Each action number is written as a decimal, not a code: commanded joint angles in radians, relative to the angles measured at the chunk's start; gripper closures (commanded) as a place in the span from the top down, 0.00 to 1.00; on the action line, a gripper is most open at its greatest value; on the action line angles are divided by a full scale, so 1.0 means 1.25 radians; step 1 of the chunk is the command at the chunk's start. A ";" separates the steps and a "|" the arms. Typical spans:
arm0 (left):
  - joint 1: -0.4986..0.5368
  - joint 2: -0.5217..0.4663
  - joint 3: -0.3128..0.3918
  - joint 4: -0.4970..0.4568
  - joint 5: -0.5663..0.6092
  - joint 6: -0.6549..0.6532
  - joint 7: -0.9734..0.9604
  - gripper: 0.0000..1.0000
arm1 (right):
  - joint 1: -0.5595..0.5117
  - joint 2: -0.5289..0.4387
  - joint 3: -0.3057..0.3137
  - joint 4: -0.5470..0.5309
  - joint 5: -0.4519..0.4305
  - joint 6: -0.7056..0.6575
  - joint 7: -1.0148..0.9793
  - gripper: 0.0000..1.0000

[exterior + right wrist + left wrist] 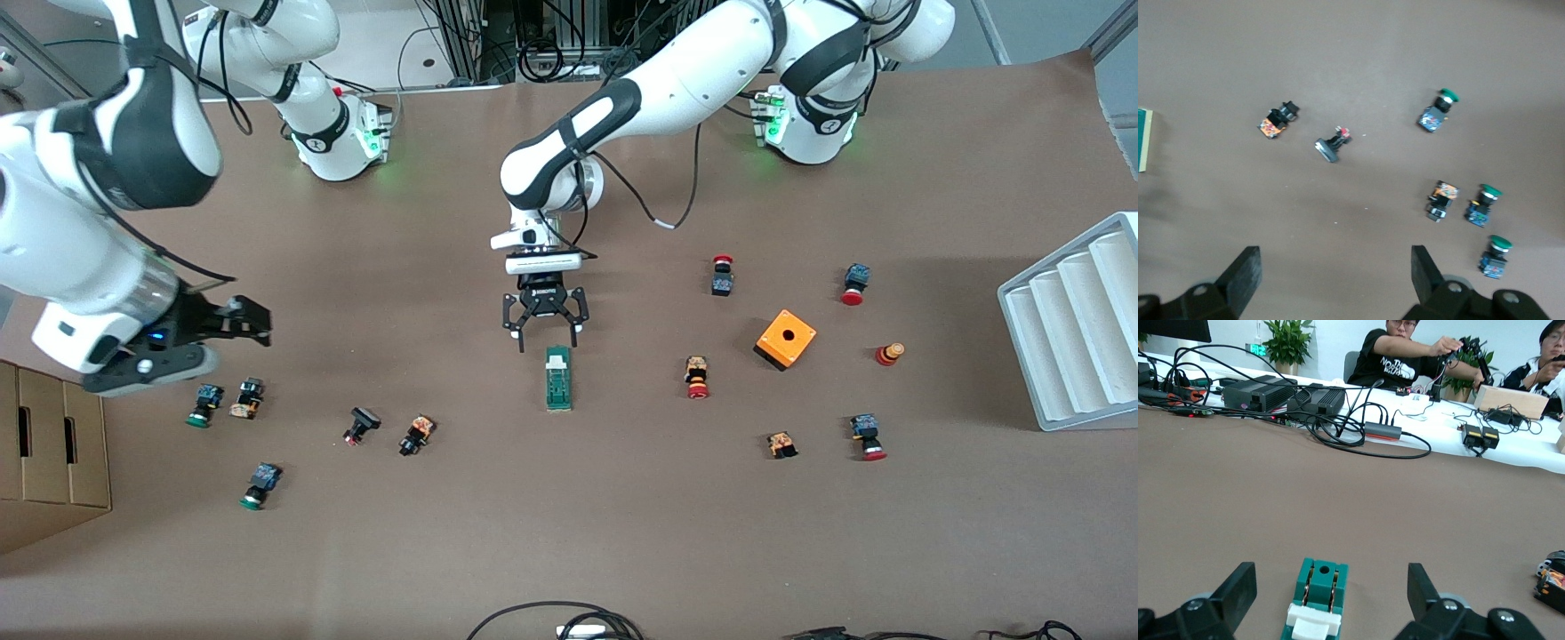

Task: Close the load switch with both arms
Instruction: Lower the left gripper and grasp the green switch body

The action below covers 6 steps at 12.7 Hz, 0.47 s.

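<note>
Brown table (622, 533); white desk (1511, 450), perhaps potted plants (1288, 343), people seated.

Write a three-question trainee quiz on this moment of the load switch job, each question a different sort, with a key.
1. True or false: the left gripper is shut on the load switch.
2. The orange box lies toward which arm's end of the table, compared with the load switch?
A. the left arm's
B. the right arm's
3. Fill in: the right gripper is up over bare table beside the ____-capped push buttons.

Key
1. False: its fingers are open and it touches nothing; the switch's white tab end faces it.
2. A
3. green
</note>
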 commanded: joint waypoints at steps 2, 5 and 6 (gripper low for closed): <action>-0.005 0.071 -0.002 0.022 0.077 -0.050 -0.028 1.00 | 0.038 0.093 -0.004 0.076 0.070 0.000 0.122 1.00; -0.014 0.087 -0.002 0.025 0.077 -0.077 -0.028 0.99 | 0.095 0.144 -0.004 0.101 0.114 0.030 0.278 1.00; -0.014 0.097 -0.002 0.025 0.080 -0.080 -0.028 0.99 | 0.117 0.156 -0.005 0.101 0.141 0.054 0.332 1.00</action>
